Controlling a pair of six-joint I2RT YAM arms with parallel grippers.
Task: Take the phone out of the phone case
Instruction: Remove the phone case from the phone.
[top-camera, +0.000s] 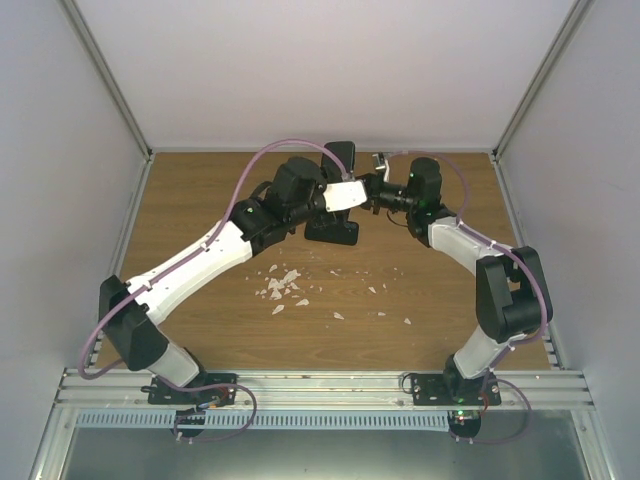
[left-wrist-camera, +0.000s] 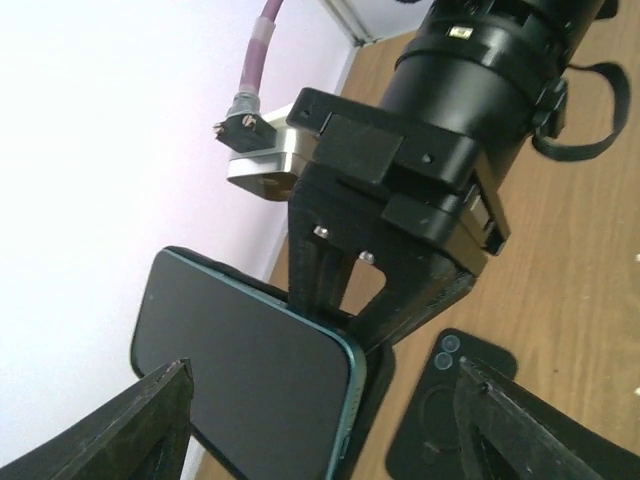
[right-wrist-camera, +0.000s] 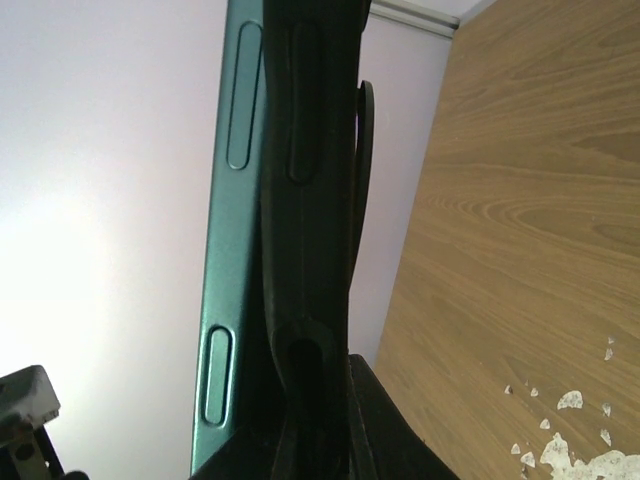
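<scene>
In the middle, nearest the arm bases, white flakes (top-camera: 283, 288) litter the wooden table (top-camera: 420, 280). Further out, the left gripper (left-wrist-camera: 322, 368) has its jaws spread wide, holding nothing, just above the phone (left-wrist-camera: 240, 370). Teal-edged, screen dark, the phone hangs in the air, pinched at its right edge by the tightly clamped right gripper (left-wrist-camera: 345, 310). Nearer, the black phone case (left-wrist-camera: 445, 400) lies flat on the wood, camera holes showing.

The phone (left-wrist-camera: 240, 370) is teal-edged with black screen, the phone case (left-wrist-camera: 440, 425) black, the table (left-wrist-camera: 590, 300) wood-grained brown.
</scene>
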